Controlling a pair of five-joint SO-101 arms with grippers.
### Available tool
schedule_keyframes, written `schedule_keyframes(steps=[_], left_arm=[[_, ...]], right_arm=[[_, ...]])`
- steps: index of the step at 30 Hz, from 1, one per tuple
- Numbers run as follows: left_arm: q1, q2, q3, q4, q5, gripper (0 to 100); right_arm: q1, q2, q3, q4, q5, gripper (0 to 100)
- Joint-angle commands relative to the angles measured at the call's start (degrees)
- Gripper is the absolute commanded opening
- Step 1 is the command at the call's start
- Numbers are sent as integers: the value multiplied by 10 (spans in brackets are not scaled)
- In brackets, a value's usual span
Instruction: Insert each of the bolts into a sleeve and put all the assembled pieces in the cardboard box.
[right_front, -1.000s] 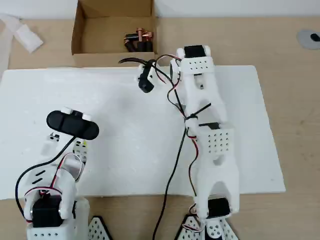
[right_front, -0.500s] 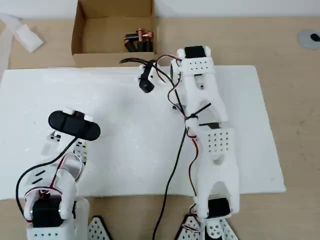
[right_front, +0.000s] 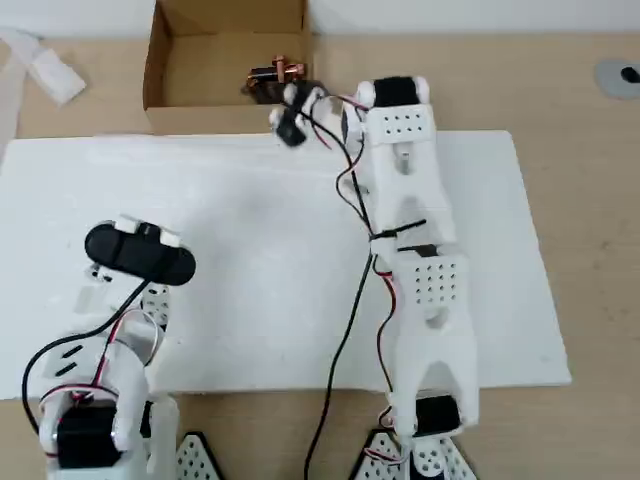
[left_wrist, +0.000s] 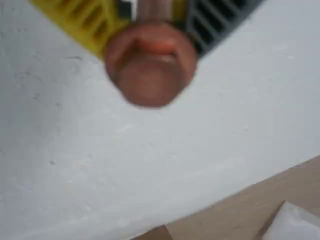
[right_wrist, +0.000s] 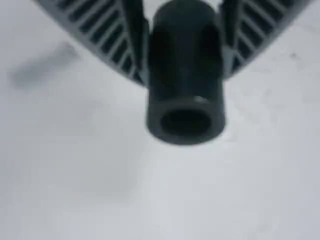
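Observation:
A copper bolt is gripped head-out between the yellow and dark fingers of my left gripper, low over the white foam board. In the high view this arm is at the near left, its gripper under the black wrist camera. My right gripper is shut on a black sleeve with its open bore facing out, above the foam. In the high view that arm's wrist is at the cardboard box's near right corner. Assembled copper-and-black pieces lie inside the box.
The foam board covers most of the wooden table. White scraps lie at the far left, and a grey disc at the far right edge. Loose cables run along the right arm.
The right arm's wrist has swung away from me to the box's near right corner, with the sleeve. The left arm's wrist has shifted slightly left.

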Motion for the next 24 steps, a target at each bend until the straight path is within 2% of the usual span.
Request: schedule_keyframes(steps=[1, 6, 9, 17, 21, 24], left_arm=[[-35, -5, -45, -25, 9, 6], [-116, -5, -40, -78, 92, 6], [-129, -5, -42, -85, 127, 6], [-118, -3, -47, -87, 185, 5], [-111, -1, -57, -95, 221, 4], [-73, -2, -50, -122, 235, 3]], right_arm=[[9, -116, -32, 12, -72, 9], [-3, -281, 58, 11, -198, 9], [-26, -389, 124, 11, -250, 9], [-100, -681, 321, 11, -264, 10], [-104, -816, 436, 5, -277, 10], [-102, -927, 521, -5, -299, 10]])
